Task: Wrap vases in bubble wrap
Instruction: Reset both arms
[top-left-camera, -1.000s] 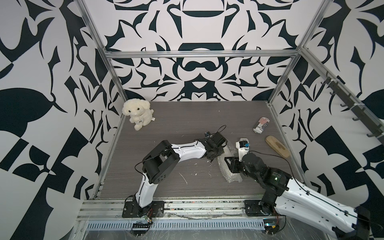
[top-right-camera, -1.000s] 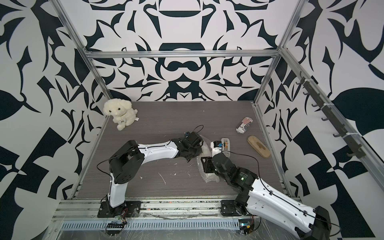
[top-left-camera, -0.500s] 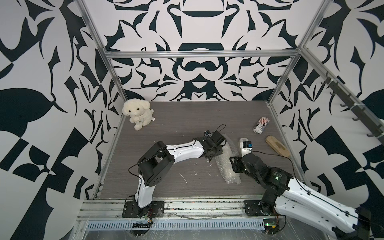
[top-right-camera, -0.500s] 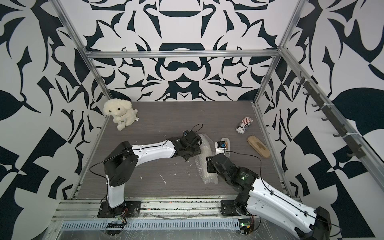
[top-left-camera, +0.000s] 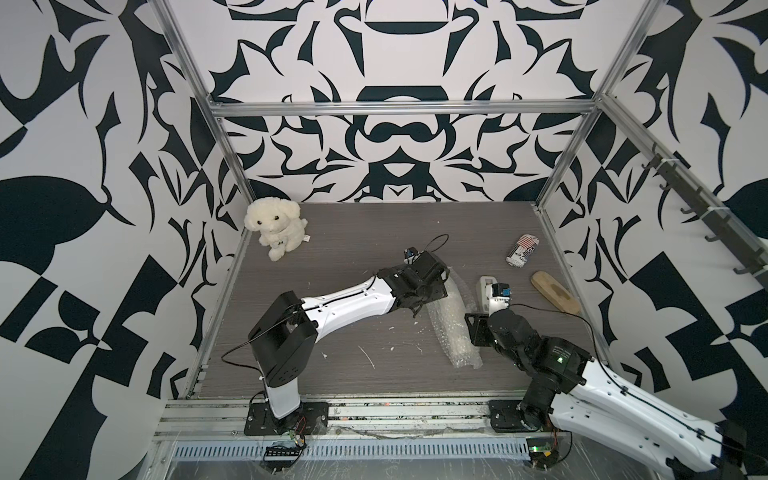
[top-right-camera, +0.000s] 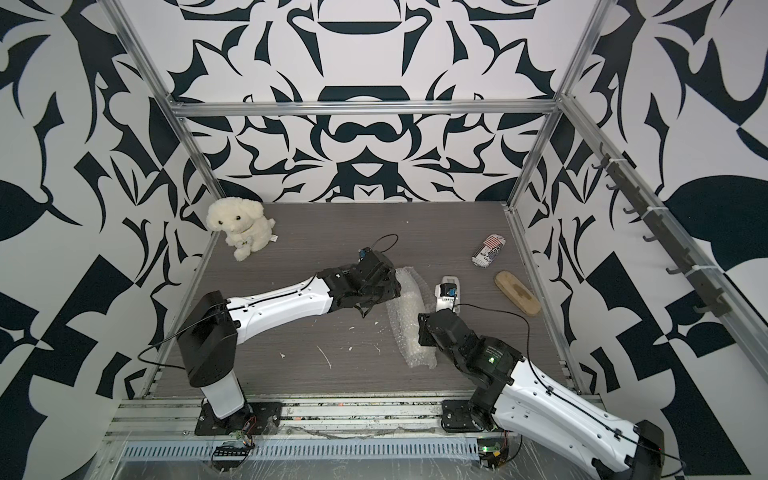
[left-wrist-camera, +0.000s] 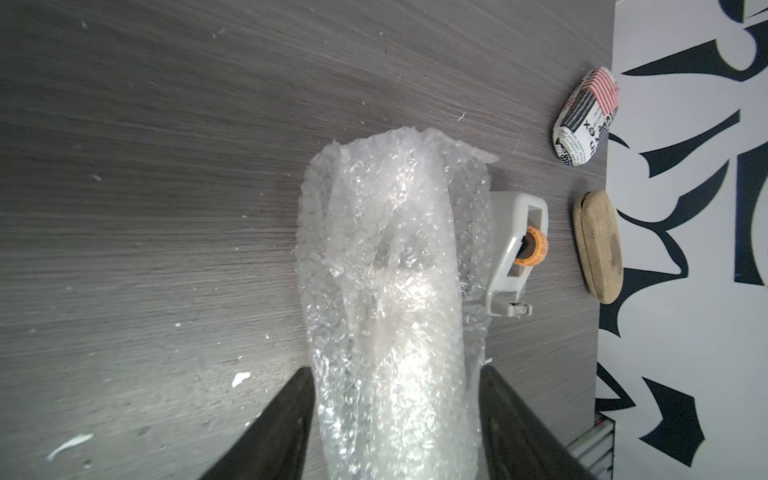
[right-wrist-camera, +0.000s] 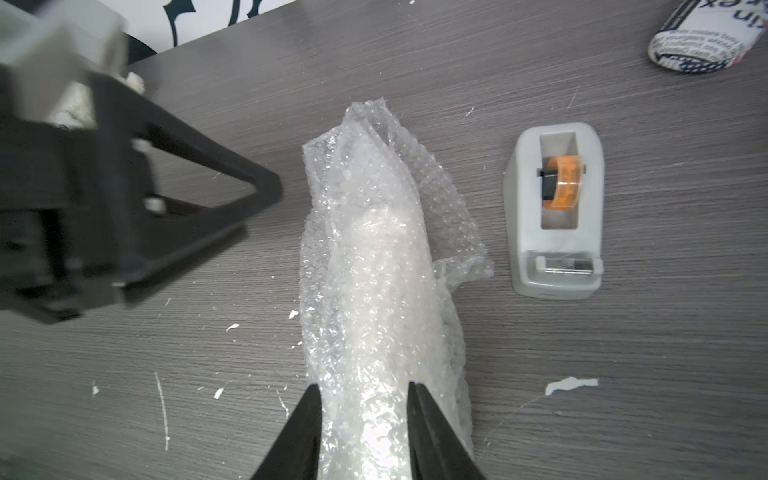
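The bubble wrap (top-left-camera: 453, 328) lies rolled into a long clear bundle on the grey table, seen in both top views (top-right-camera: 409, 328). The vase (left-wrist-camera: 399, 332) shows only as a pale shape inside it. My right gripper (right-wrist-camera: 362, 386) is partly open over the near part of the bundle, not gripping it. My left gripper (left-wrist-camera: 395, 370) is open and holds nothing. It hangs raised beside the bundle's far end (top-left-camera: 417, 309), its fingers spread apart.
A white tape dispenser (top-left-camera: 490, 293) with orange tape stands just right of the bundle. A striped can (top-left-camera: 523, 250) and an oval wooden brush (top-left-camera: 555, 292) lie by the right wall. A plush dog (top-left-camera: 276, 226) sits at the far left corner. White scraps (top-left-camera: 368, 357) dot the table.
My left gripper has opened, let go of the wrap's far end and drawn slightly away. The bundle now lies stretched out flat. My right gripper has let go too.
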